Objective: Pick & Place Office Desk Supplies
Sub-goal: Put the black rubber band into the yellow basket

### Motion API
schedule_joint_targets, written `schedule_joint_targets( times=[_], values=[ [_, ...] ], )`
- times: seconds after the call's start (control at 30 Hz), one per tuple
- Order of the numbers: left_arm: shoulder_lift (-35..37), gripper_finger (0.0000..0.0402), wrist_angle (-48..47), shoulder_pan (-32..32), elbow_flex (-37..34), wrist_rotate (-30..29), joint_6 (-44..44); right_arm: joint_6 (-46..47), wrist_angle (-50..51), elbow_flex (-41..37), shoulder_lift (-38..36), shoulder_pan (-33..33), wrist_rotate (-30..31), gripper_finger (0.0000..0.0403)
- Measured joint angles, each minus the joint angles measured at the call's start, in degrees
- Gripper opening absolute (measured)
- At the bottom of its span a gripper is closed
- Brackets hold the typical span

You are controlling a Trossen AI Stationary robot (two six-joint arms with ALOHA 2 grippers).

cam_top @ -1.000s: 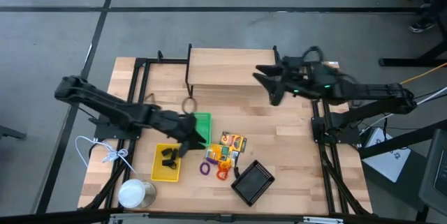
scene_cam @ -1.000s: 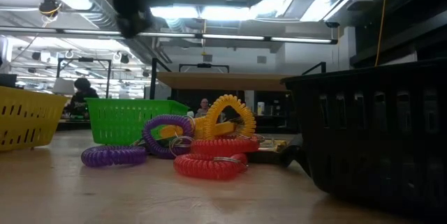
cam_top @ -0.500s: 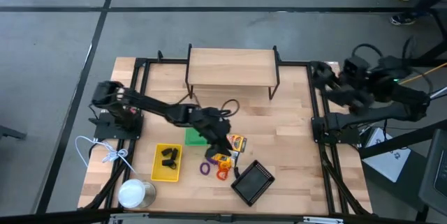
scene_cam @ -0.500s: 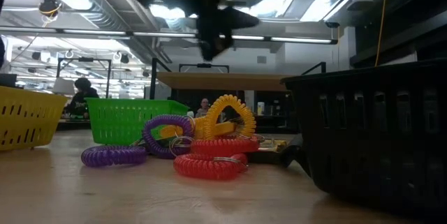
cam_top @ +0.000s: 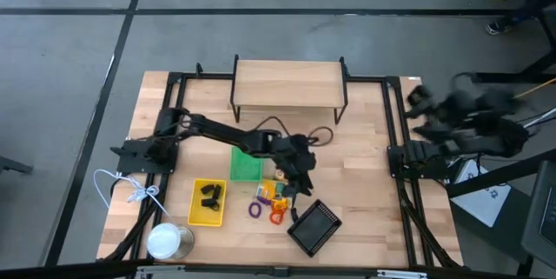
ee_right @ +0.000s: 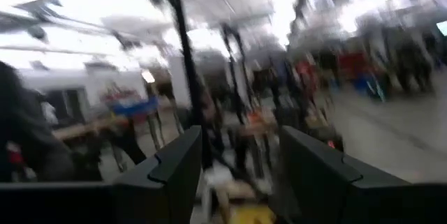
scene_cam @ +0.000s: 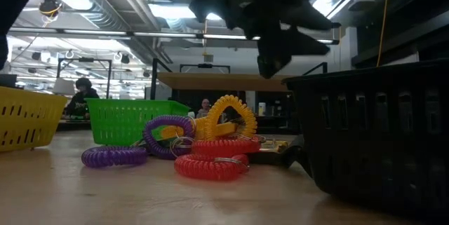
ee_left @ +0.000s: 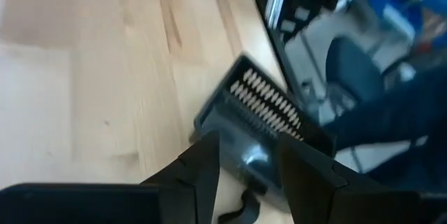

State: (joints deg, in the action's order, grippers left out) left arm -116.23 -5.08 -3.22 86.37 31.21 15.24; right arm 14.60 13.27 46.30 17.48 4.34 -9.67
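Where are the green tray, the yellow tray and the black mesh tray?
green tray (cam_top: 246,167): high view, on its bare floor.
yellow tray (cam_top: 201,214): high view, on its floor below the clips.
black mesh tray (cam_top: 314,227): high view, on its mesh floor.

No text, label, brand, number or sign can be read in any of the views. The small printed boxes (cam_top: 287,177), near the middle of the overhead picture, carry yellow, orange and green printing, but its letters are too small to make out.
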Motion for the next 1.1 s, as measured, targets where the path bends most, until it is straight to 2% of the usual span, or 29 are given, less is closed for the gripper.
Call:
schedule_joint_targets(
  times=[0.13,0.3,0.47,0.63,0.8,0.9,1.1],
  values=[
    [-2.97,0.0134,-7.61,-0.29,4.62,0.33,-4.68,2.11,-7.62,-10.6,-0.59,0.01,-2.51,0.0197],
    [-2.76,0.0134,-14.24,-0.59,5.48,2.85,-12.95,4.29,-19.77,-20.72,-5.26,0.0,-6.19,0.0197],
    [-2.57,0.0134,-21.23,-3.21,5.43,3.32,-22.88,8.21,-22.03,-28.27,-12.06,0.0,-5.88,0.0197],
    [-3.04,0.0134,-21.54,-5.96,5.42,-0.15,-27.19,8.97,-25.86,-33.35,-17.53,0.0,-4.66,0.0197],
    [-3.05,0.0134,-20.81,-7.44,5.42,-6.99,-29.92,8.5,-26.23,-35.73,-17.43,0.0,-4.7,0.0197],
    [-3.31,0.0134,-19.96,-7.59,5.42,-7.65,-29.73,8.06,-26.24,-38.49,-17.45,0.0,-4.78,0.0197],
    [-4.55,0.0134,-19.5,-7.4,5.44,-7.46,-29.6,10.19,-39.12,-45.66,-17.49,0.0,-9.22,0.0197]
  ],
)
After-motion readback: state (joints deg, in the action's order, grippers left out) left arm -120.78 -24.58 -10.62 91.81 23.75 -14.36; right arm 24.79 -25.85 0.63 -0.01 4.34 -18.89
